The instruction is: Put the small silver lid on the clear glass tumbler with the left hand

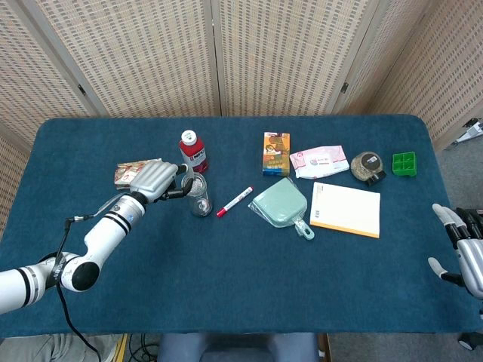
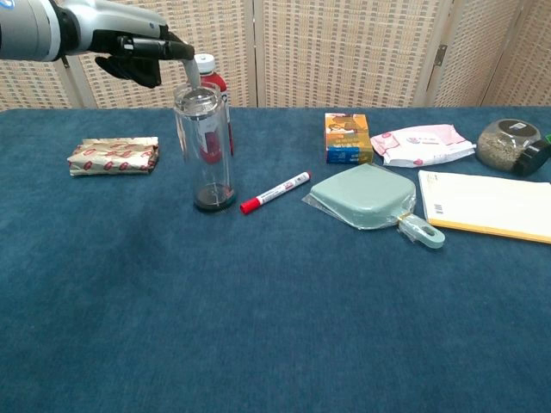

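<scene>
While woven screens (image 1: pixel 151 53) back the blue surface (image 2: pixel 258 327), the left robot hand (image 2: pixel 129 47) pinches the small silver lid (image 2: pixel 188 67), tilted just above the upright clear glass tumbler (image 2: pixel 205 146); the right robot hand (image 1: pixel 462 253) rests spread, holding nothing

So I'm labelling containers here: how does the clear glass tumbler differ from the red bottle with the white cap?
The clear glass tumbler is see-through with a dark base; the red bottle with the white cap is filled with red. The tumbler stands nearer the robot, the bottle behind it. The bottle is capped, while the left hand holds the small silver lid tilted at the tumbler's rim, not seated. Both stand upright on the blue table.
</scene>
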